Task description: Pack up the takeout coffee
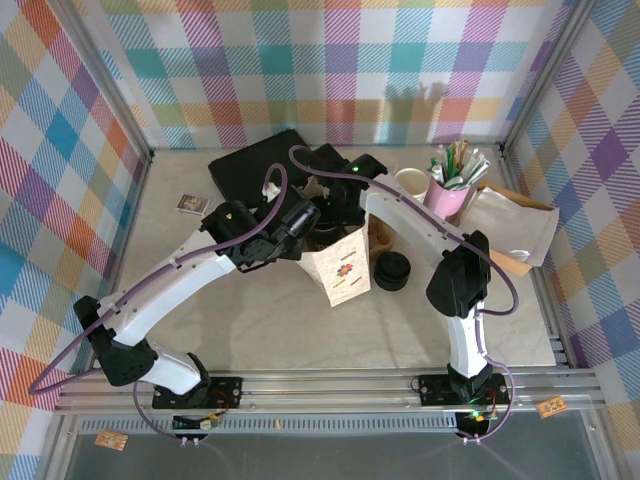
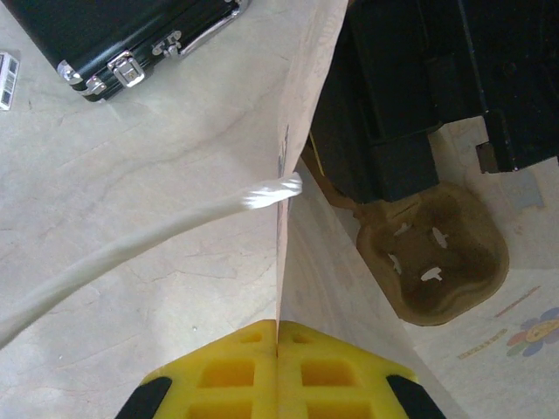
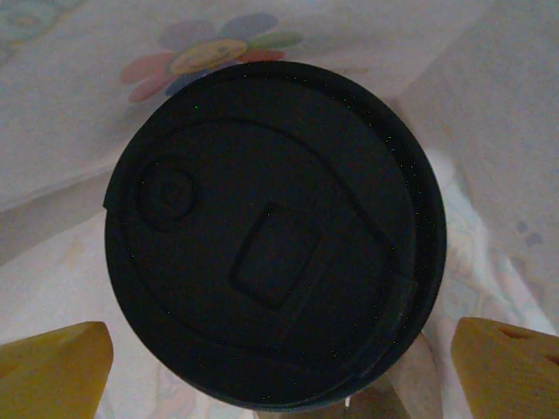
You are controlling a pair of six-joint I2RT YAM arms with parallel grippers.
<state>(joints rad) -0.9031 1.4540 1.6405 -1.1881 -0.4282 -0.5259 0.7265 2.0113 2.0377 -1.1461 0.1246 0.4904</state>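
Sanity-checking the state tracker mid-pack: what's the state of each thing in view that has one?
paper bag: upright, mouth open
takeout coffee: lid on, inside the paper bag
left gripper: shut on the paper bag rim
right gripper: open, straddling the takeout coffee
cup carrier: visible slot empty
black case: closed
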